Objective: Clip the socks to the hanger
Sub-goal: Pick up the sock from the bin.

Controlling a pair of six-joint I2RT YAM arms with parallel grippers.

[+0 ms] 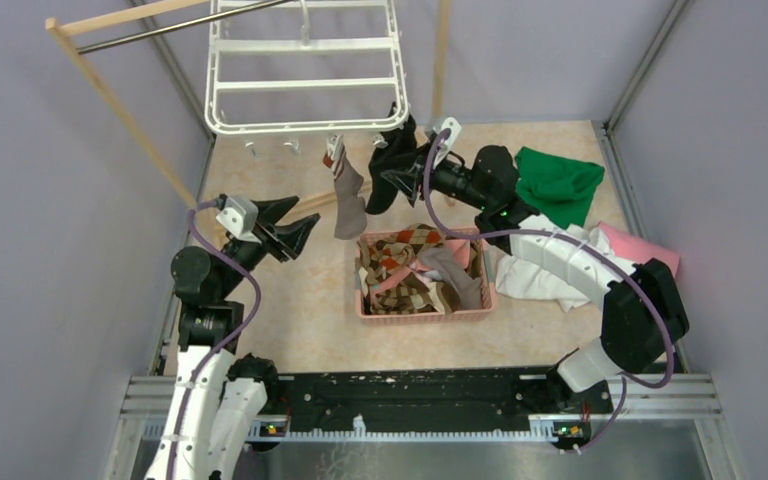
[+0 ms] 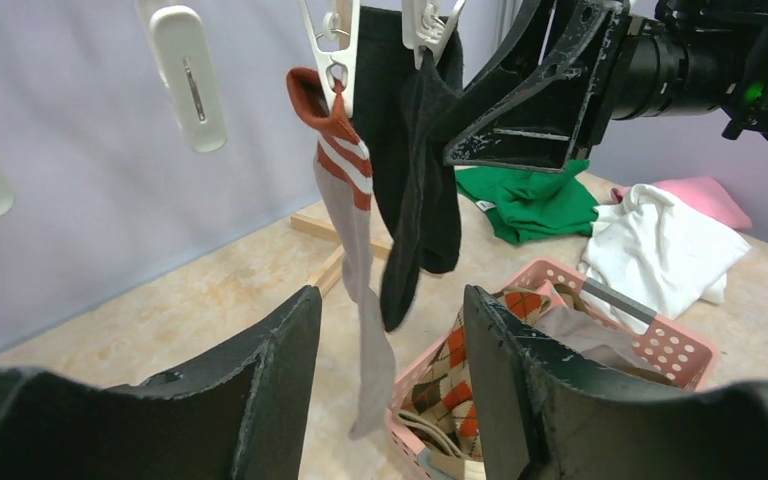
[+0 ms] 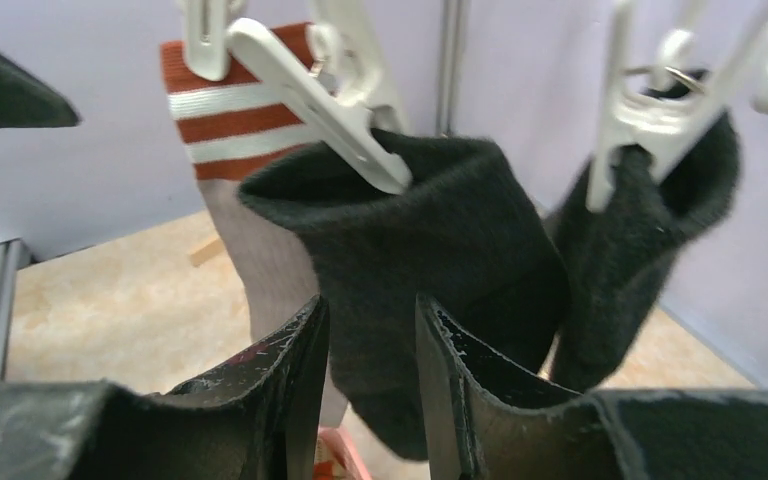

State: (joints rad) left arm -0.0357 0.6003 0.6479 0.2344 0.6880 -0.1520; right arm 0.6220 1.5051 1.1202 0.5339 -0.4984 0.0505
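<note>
Hanger [image 1: 305, 84] at 12 o'clock from me, socks [image 1: 348, 205] clipped on its near edge. Basket [image 1: 425, 315] before them, more socks in it; cloths [image 1: 558, 185] at 2 o'clock.

Striped sock [image 1: 348, 200], black socks [image 1: 392, 150] on clips [image 3: 345, 95] of white hanger [image 1: 305, 75]

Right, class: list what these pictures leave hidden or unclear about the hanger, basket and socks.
Hanger: top cut off by the picture edge, top view.
Basket: lower socks buried under the pile, top view.
Right pincer: grip on the black sock unclear, its fingers hide the contact, right wrist view.
</note>
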